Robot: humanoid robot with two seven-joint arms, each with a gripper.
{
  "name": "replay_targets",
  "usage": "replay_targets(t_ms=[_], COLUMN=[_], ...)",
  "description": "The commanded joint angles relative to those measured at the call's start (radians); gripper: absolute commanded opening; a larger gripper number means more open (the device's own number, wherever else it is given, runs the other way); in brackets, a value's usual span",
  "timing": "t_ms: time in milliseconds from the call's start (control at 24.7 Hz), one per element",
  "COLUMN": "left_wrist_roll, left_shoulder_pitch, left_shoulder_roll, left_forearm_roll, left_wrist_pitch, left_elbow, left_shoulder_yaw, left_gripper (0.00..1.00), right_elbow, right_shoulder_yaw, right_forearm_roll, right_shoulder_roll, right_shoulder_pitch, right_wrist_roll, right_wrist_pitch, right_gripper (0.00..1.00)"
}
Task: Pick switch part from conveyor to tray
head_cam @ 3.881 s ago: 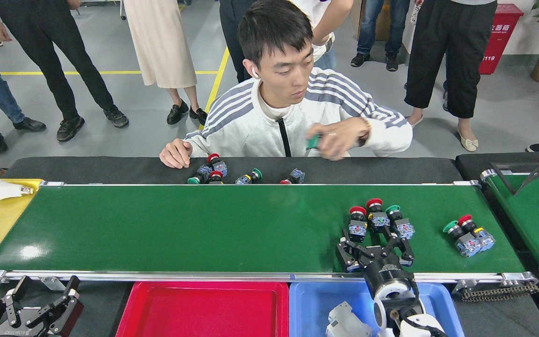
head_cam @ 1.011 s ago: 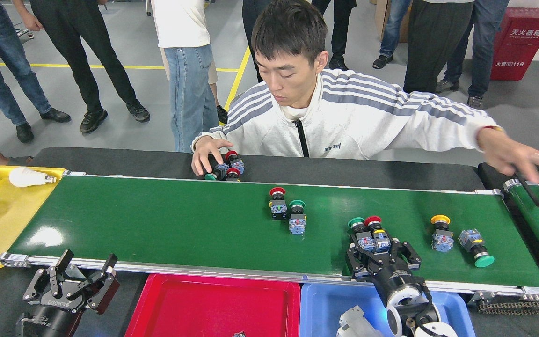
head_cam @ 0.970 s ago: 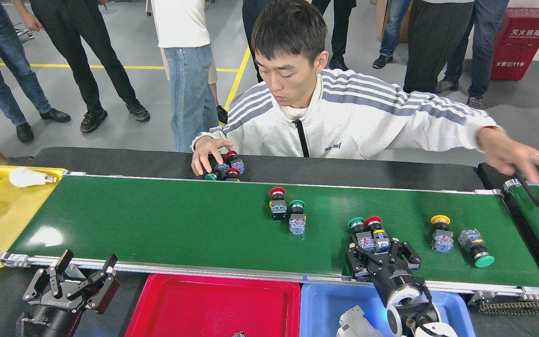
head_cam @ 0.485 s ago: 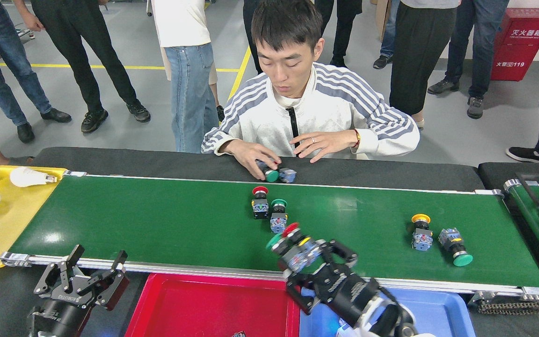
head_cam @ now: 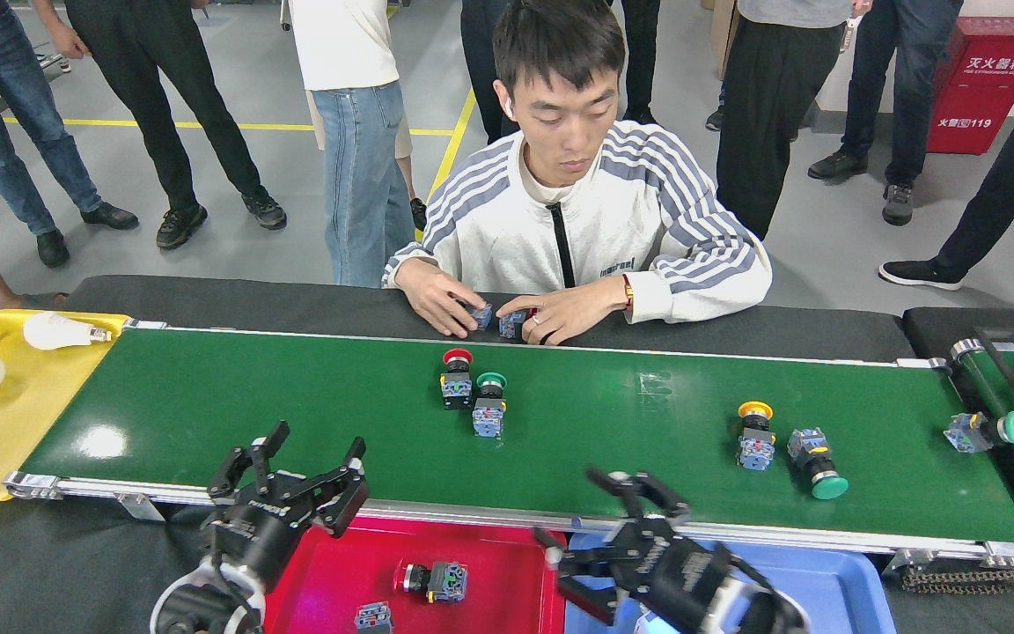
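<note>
Head view: four switch parts point(head_cam: 473, 401) on the conveyor point(head_cam: 296, 414), two in the red tray point(head_cam: 507, 563); both claws point(head_cam: 291, 467) gape.

**Grey floor, crowd behind the desk**

You look across a black-padded desk point(head_cam: 208, 304) to a grey floor point(head_cam: 234, 255) marked with yellow lines point(head_cam: 450, 150). People stand around behind a seated person point(head_cam: 586, 220). A red fire-extinguisher box point(head_cam: 978, 75) sits far right.
</note>
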Motion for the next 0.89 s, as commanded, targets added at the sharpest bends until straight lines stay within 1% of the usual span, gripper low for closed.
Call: replay_targets(t_ms=[0, 81, 162, 243, 283, 364, 445, 647, 728, 849], left_wrist_roll=[-0.021, -0.023, -0.024, -0.024, -0.023, -0.023, -0.023, -0.023, -0.023, -0.023], left_shoulder_pitch=[-0.041, -0.07, -0.103, -0.133, -0.145, -0.152, -0.152, -0.156, -0.17, -0.199], left_shoulder_roll=[-0.017, -0.048, -0.068, -0.084, -0.098, -0.127, -0.147, -0.147, -0.146, -0.144], left_forearm_roll=[0.0, 0.0, 0.0, -0.016, -0.049, -0.12, -0.145, -0.145, -0.145, -0.145], left_wrist_pitch=[0.047, 0.047, 0.049, 0.049, 0.049, 0.049, 0.049, 0.049, 0.049, 0.05], left_elbow=[0.02, 0.075, 0.124, 0.164, 0.179, 0.193, 0.193, 0.225, 0.255, 0.305], left_shoulder_yaw=[-0.016, -0.017, -0.017, -0.021, -0.028, -0.03, -0.027, -0.019, -0.014, 0.018], left_gripper=[1.0, 1.0, 1.0, 1.0, 1.0, 1.0, 1.0, 1.0, 1.0, 1.0], right_elbow=[-0.034, -0.034, -0.032, -0.032, -0.026, 0.006, 0.043, 0.101, 0.13, 0.182], right_shoulder_yaw=[-0.114, -0.157, -0.156, -0.148, -0.134, -0.074, -0.011, 0.108, 0.137, 0.222], right_forearm_roll=[-0.005, -0.002, 0.004, 0.013, 0.023, 0.043, 0.041, 0.049, 0.058, 0.075], right_shoulder_roll=[0.017, 0.013, 0.0, -0.018, -0.036, -0.07, -0.09, -0.098, -0.101, -0.099], right_shoulder_pitch=[0.049, 0.093, 0.093, 0.058, 0.023, -0.022, -0.055, -0.121, -0.158, -0.213], right_wrist_roll=[-0.039, -0.111, -0.141, -0.14, -0.137, -0.112, -0.069, -0.028, -0.017, 0.007], right_wrist_pitch=[0.07, 0.156, 0.254, 0.337, 0.359, 0.368, 0.368, 0.374, 0.398, 0.425], right_gripper=[1.0, 1.0, 1.0, 1.0, 1.0, 1.0, 1.0, 1.0, 1.0, 1.0])
